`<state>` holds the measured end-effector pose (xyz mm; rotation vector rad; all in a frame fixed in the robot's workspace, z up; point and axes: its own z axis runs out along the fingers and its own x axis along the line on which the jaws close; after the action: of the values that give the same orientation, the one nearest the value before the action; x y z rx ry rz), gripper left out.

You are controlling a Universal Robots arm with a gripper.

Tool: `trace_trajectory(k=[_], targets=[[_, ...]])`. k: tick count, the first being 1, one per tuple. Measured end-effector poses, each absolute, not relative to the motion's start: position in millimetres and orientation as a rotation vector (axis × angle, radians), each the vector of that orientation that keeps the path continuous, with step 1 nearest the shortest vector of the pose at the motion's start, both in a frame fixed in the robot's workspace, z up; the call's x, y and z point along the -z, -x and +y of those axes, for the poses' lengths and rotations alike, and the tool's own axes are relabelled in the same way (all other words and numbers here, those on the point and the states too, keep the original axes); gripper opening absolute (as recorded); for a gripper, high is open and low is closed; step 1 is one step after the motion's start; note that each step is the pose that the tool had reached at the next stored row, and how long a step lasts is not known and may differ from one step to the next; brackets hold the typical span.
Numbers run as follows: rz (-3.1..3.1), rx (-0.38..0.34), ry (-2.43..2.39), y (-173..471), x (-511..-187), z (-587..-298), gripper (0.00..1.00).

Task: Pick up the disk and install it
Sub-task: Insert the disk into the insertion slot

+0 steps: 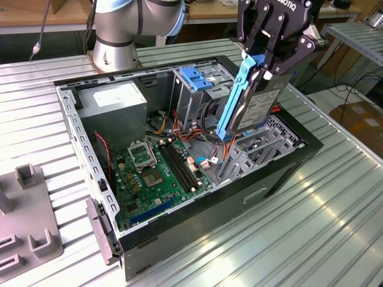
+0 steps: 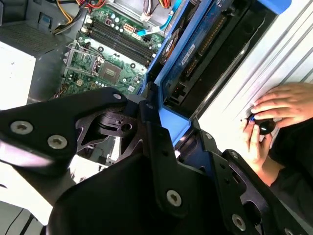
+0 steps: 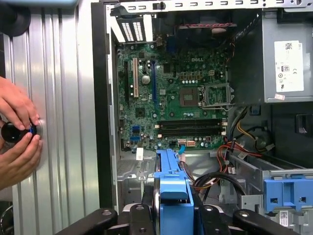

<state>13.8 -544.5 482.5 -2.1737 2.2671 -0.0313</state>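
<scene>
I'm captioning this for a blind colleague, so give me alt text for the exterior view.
A robot gripper clamps the disk, a grey hard drive with blue rails, on edge above the metal bay of an open computer case. The case lies on a ribbed metal table, motherboard exposed.

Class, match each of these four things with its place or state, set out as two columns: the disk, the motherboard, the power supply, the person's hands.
1. disk
2. motherboard
3. power supply
4. person's hands

A. green, flat in the bottom of the case
B. on a black knob, on the table beside the case
C. gripped on edge by the pincer, over the open case
D. grey box in a case corner

Pairs: 1-C, 2-A, 3-D, 4-B
</scene>
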Motion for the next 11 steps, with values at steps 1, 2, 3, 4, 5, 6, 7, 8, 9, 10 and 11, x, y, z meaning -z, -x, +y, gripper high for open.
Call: trace_trajectory(k=[1, 2, 3, 4, 5, 6, 7, 8, 9, 10, 11], targets=[[2.267, 0.031, 2.174, -14.9, -482.2, -545.8, 0.37], [2.267, 0.031, 2.174, -18.5, -481.1, -549.1, 0.37], [2.267, 0.031, 2.174, -20.8, -480.4, -550.8, 0.37], [2.267, 0.031, 2.174, -22.5, -479.8, -551.7, 0.37], [2.268, 0.031, 2.174, -24.4, -479.0, -552.8, 0.37], [2.268, 0.031, 2.173, -25.8, -478.5, -553.6, 0.37], [2.269, 0.031, 2.172, -27.4, -477.4, -554.5, 0.37], [2.269, 0.031, 2.172, -29.0, -476.6, -554.9, 0.37], [2.271, 0.031, 2.171, -32.7, -475.4, -555.4, 0.37], [2.271, 0.031, 2.170, -37.0, -474.3, -555.7, 0.37], [2.271, 0.031, 2.170, -40.7, -473.8, -555.8, 0.37]])
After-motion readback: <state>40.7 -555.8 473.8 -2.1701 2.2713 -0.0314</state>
